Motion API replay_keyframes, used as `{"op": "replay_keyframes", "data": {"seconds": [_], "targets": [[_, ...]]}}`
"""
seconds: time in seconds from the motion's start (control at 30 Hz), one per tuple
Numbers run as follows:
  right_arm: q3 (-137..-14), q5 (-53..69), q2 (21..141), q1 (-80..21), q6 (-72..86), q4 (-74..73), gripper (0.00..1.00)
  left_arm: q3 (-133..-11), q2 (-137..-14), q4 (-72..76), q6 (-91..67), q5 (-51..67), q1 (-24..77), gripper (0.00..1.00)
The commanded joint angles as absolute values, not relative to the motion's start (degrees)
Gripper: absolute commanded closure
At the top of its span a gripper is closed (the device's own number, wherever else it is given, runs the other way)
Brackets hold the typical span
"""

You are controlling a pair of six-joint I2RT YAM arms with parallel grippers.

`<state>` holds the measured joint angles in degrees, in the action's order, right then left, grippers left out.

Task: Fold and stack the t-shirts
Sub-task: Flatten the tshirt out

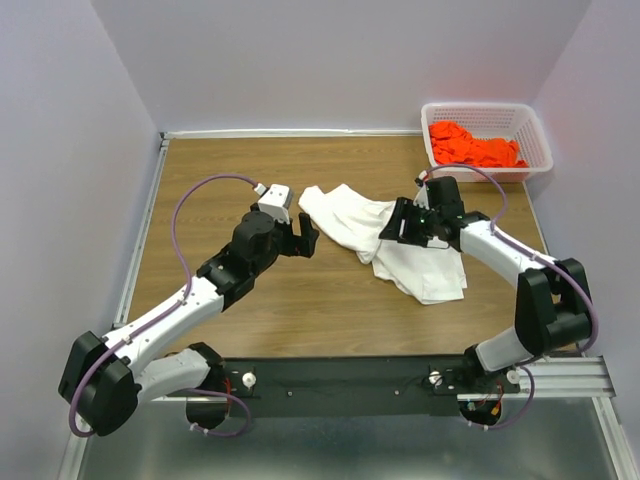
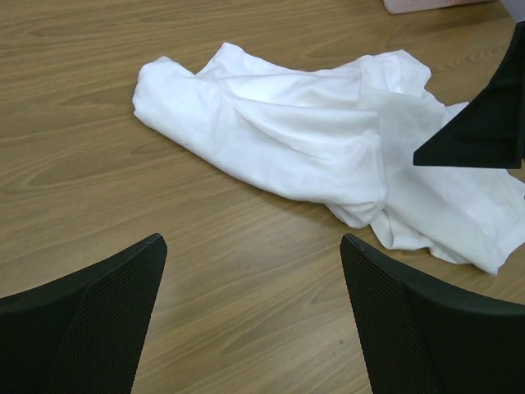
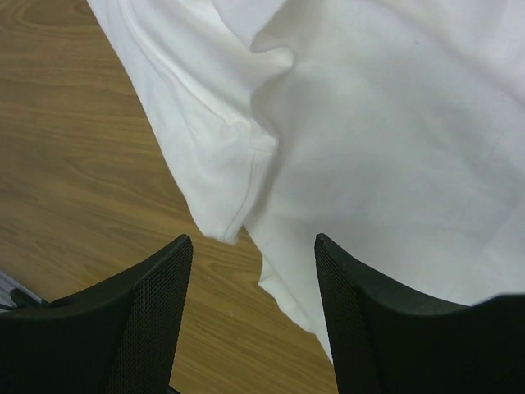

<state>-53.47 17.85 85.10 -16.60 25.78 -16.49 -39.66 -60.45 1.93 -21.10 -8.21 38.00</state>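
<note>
The white t-shirt [image 1: 385, 245] lies crumpled on the wooden table, right of centre; it also shows in the left wrist view [image 2: 312, 139] and fills the right wrist view [image 3: 369, 123]. The orange-red t-shirt [image 1: 475, 148] lies bunched in the white basket [image 1: 540, 140] at the back right. My left gripper [image 1: 303, 236] is open and empty, just left of the white shirt's left end, over bare wood [image 2: 254, 279]. My right gripper [image 1: 400, 222] is open and empty, hovering over the shirt's middle, its jaws above the cloth's edge [image 3: 254, 246].
Grey walls close in the table on three sides. A metal rail [image 1: 400, 380] runs along the near edge by the arm bases. Bare wood [image 1: 220, 170] spreads left of the shirt and in front of it.
</note>
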Motion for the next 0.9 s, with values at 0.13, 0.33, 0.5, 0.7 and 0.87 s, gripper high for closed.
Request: {"op": "replay_keyframes", "data": {"seconds": [0.13, 0.33, 0.5, 0.7, 0.87], "targets": [[-51.2, 25.0, 92.5, -16.7, 31.6, -3.8, 0.34, -41.5, -60.1, 0.1, -21.7, -10.4, 38.1, 0.05], [-51.7, 27.5, 95.9, -16.8, 32.4, -0.5, 0.34, -40.0, -57.9, -2.4, -22.7, -11.5, 38.1, 0.05], [-53.4, 30.8, 97.9, -16.9, 33.4, 3.1, 0.41, -40.2, -57.1, -4.1, -23.4, -12.5, 38.1, 0.05], [-57.7, 34.5, 98.8, -17.8, 34.6, 3.3, 0.77, -40.3, -56.5, -6.0, -24.3, -13.9, 38.1, 0.05], [-66.3, 35.6, 99.0, -22.1, 37.3, 3.2, 0.98, -41.1, -55.3, -7.6, -24.4, -15.7, 38.1, 0.05]]}}
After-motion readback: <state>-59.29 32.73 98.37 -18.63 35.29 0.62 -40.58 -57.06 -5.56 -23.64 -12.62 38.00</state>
